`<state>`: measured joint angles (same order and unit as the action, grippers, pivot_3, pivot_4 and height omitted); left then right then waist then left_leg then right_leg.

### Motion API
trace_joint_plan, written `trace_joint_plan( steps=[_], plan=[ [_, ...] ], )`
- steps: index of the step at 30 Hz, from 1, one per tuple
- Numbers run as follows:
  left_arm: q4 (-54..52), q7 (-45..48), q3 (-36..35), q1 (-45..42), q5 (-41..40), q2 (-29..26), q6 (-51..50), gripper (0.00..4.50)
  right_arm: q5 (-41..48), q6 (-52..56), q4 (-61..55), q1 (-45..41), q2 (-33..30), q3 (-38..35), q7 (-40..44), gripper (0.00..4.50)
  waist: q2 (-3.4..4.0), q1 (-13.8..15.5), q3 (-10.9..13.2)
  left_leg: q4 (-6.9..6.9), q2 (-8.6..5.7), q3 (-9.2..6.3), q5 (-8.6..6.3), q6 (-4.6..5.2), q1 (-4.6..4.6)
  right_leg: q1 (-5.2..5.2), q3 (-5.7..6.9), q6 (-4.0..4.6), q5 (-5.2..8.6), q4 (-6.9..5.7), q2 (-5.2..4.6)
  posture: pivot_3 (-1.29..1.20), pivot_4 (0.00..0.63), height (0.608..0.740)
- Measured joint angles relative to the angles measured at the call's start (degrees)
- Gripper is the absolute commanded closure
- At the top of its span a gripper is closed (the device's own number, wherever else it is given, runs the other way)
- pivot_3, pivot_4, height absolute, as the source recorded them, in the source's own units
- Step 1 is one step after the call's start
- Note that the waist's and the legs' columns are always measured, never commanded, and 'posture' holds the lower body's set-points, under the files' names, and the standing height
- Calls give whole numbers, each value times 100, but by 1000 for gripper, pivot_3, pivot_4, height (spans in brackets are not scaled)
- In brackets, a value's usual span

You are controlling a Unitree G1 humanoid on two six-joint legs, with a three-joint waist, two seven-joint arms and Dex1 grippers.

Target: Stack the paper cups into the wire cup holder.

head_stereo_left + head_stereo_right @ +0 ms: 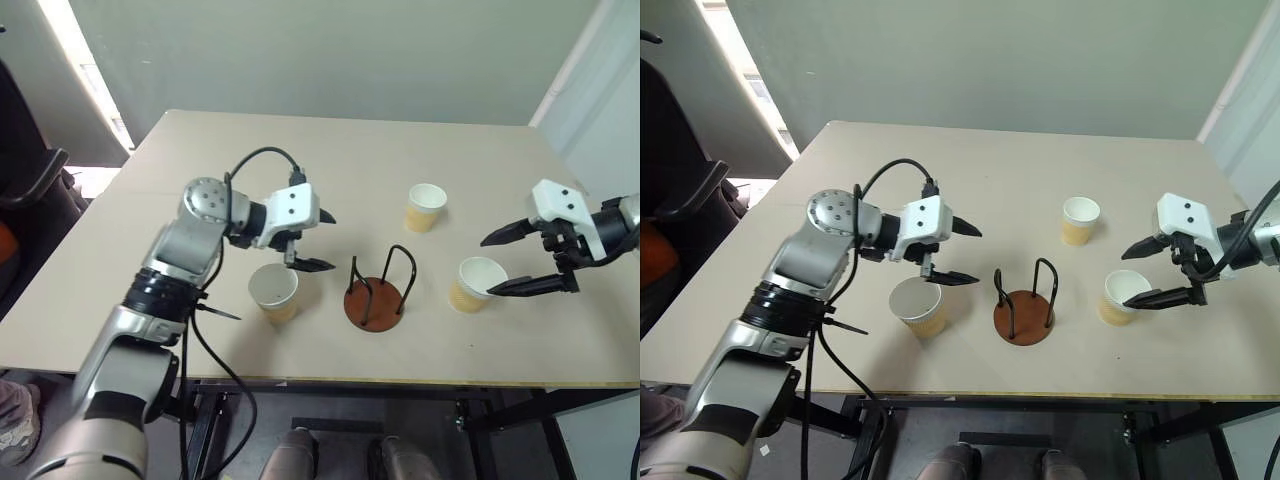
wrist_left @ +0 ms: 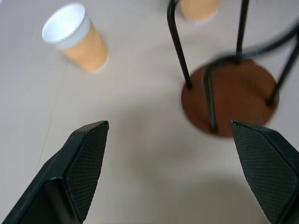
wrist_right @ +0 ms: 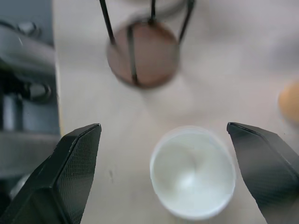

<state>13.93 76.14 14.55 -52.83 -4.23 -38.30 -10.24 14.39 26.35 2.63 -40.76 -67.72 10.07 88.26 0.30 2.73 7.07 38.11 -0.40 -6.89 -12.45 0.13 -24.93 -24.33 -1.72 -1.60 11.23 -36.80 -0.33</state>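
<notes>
Three tan paper cups stand upright on the table: one at the front left (image 1: pixel 274 292), one at the back (image 1: pixel 426 207) and one at the right (image 1: pixel 476 284). Between them stands the wire cup holder (image 1: pixel 378 295), a reddish-brown disc with black wire loops and nothing in it. My left gripper (image 1: pixel 330 241) hangs open and empty above the table, just behind the front-left cup and left of the holder. My right gripper (image 1: pixel 489 266) is open too, with its fingers spread on either side of the right cup (image 3: pixel 192 170), above it and apart from it.
The beige table (image 1: pixel 300 170) ends in a front edge just below the cups and holder. A dark chair (image 1: pixel 30 190) stands off the table's left side. The back half of the tabletop holds nothing but the back cup.
</notes>
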Motion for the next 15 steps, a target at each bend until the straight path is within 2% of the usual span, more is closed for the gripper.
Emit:
trace_joint_plan(
  steps=[6,11,15],
  plan=[
    [-641,142,-614,34,-530,-589,-365,46,-376,-133,-59,221,8,232,7,0,0,-10,0,-6,0,0,-6,-1,-3,-3,1,5,3,7,0,0,150,740],
    [-2146,211,-1049,600,-1058,-1259,-1055,46,-746,-164,-159,549,195,488,-130,0,0,-40,0,-8,1,1,-14,-2,-1,-3,2,12,7,11,0,0,150,740],
    [-3157,159,-1191,1030,-1611,-1470,-1700,46,-957,-144,-292,580,456,669,-297,0,1,-59,0,-7,2,-1,-13,-4,4,-3,3,19,9,0,-1,0,150,740]
  ],
)
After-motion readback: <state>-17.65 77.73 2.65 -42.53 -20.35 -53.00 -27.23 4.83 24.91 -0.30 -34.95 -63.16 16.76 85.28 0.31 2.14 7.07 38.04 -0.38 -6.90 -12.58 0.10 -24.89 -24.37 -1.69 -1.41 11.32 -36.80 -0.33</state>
